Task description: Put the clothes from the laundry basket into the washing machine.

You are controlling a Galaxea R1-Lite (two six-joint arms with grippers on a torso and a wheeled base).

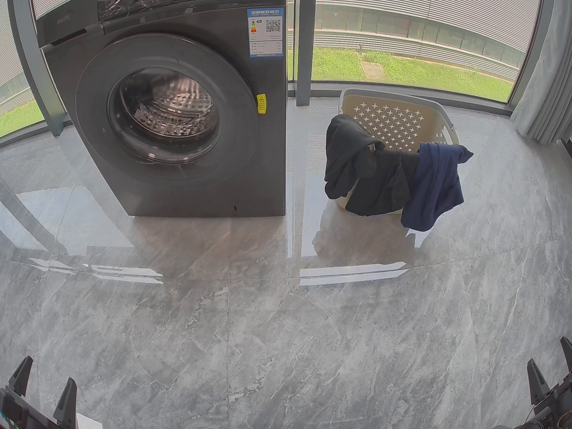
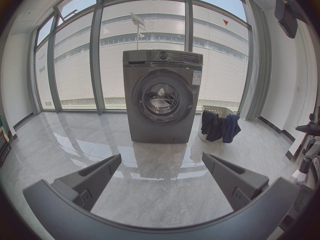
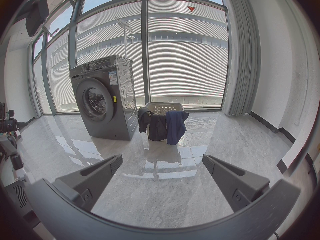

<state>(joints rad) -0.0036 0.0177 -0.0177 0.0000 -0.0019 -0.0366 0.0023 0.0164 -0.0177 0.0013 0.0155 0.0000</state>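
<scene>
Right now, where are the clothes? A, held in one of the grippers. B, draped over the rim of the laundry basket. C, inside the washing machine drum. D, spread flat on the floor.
B: a black garment and a blue garment hang over the near rim of the laundry basket, which stands on the floor beside the washing machine.

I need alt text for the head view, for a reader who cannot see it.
A grey washing machine stands on a glossy floor by the windows; to its right, a pale laundry basket has a black garment and a blue garment draped over its front rim. The left gripper and right gripper show at the bottom corners, jaws open.
</scene>
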